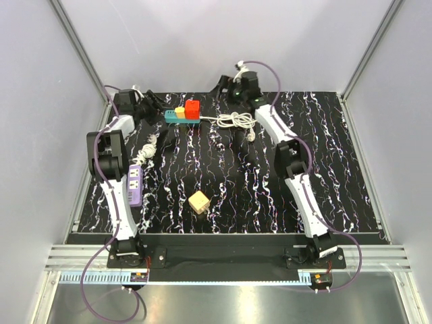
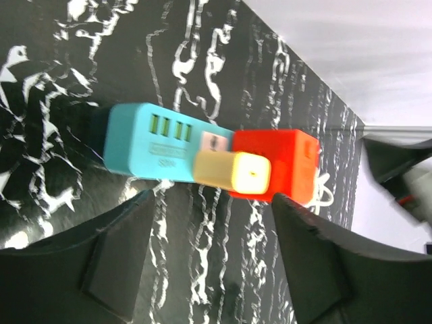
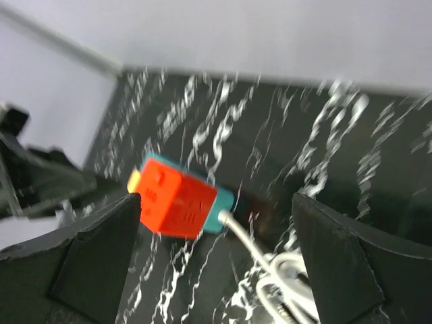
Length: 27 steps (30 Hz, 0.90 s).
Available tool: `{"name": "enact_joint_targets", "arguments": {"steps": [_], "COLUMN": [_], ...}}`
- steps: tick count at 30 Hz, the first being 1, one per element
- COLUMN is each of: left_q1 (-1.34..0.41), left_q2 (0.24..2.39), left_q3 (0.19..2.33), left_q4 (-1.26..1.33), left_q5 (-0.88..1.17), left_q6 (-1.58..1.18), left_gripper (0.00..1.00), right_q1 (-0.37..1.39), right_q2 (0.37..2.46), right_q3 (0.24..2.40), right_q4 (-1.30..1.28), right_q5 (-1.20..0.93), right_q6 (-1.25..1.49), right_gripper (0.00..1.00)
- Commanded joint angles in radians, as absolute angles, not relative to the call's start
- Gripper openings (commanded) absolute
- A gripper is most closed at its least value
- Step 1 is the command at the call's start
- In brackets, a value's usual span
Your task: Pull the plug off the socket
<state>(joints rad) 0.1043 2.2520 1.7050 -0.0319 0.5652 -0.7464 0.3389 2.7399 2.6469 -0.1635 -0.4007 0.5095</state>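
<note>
We have two arms, both white with chunky black joints. A purple cable (image 1: 108,169) runs along our left arm (image 1: 116,197), and another runs along our right arm (image 1: 305,197). Our bases (image 1: 125,248) are black. Our fingers (image 2: 115,264) are black, thick and shaped like wedges.

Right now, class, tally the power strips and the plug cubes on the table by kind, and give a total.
Power strips: 2 (teal power strip, purple power strip)
Plug cubes: 3 (red plug and yellow plug in the teal strip, tan plug lying loose)
Total: 5
</note>
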Motion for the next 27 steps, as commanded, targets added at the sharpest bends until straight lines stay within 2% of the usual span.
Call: {"name": "enact_joint_targets", "arguments": {"steps": [1, 6, 11, 17, 27], "left_q1": [0.113, 0.126, 0.132, 0.13, 0.109], "left_q2": [2.272, 2.31, 2.37, 2.45, 2.465], "left_q3": [1.763, 1.764, 1.811, 1.85, 1.809], "left_q4": [0.103, 0.121, 0.167, 0.19, 0.277], "left_q5": [0.566, 0.531, 0.537, 0.54, 0.538], "left_q6": [-0.776, -0.792, -0.81, -0.868, -0.91], "left_gripper": [0.77, 0.79, 0.81, 0.81, 0.82], "right_q1": [0.406, 0.413, 0.417, 0.46, 0.485], "right_q2": [2.705, 2.695, 2.787, 2.78, 2.818], "right_q3": [2.657, 2.599, 2.727, 2.709, 2.734], "right_q4": [-0.15, -0.147, -0.123, -0.12, -0.087], "right_q5": [-0.354, -0.341, -0.371, -0.201, -0.169], "right_q6": [0.46, 0.472, 0.543, 0.5, 0.491], "right_gripper": [1.0, 1.0, 1.0, 1.0, 1.0]}}
